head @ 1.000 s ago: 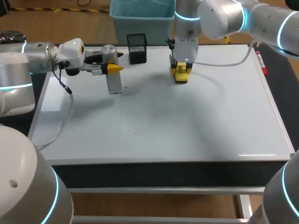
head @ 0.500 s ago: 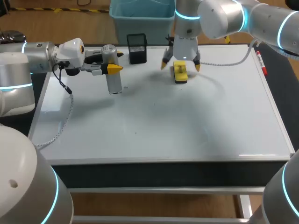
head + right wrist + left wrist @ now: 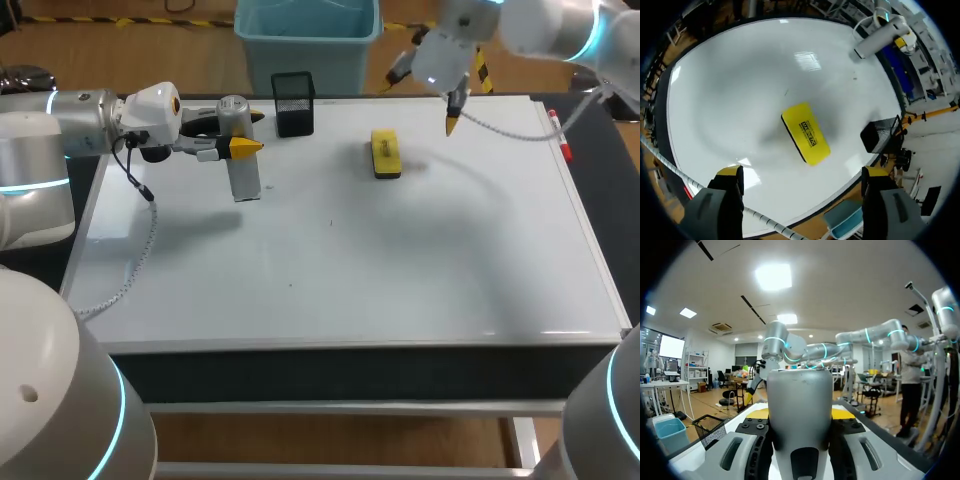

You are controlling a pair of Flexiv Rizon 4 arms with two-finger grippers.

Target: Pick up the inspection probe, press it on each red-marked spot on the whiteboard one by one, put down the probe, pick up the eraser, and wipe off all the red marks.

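A yellow eraser (image 3: 386,153) with small dark print on top lies near the middle of the whiteboard's (image 3: 400,270) back edge. The right gripper (image 3: 421,104) hangs above that edge, fingers spread wide. Near the back-left corner, the left gripper (image 3: 243,133) clamps the grey inspection probe (image 3: 245,180) upright.

The left fingers hide the middle of the probe, its lower end in view.

Whiteboard (image 3: 400,260): smooth, glossy white, throws back the lamps.
Eraser (image 3: 805,133): bright yellow top, smooth plastic look, dark edge.
Inspection probe (image 3: 799,405): matt grey barrel, metal-like.
Pen holder (image 3: 293,103): black wire mesh.
My right arm (image 3: 545,25): glossy silver-grey shell.
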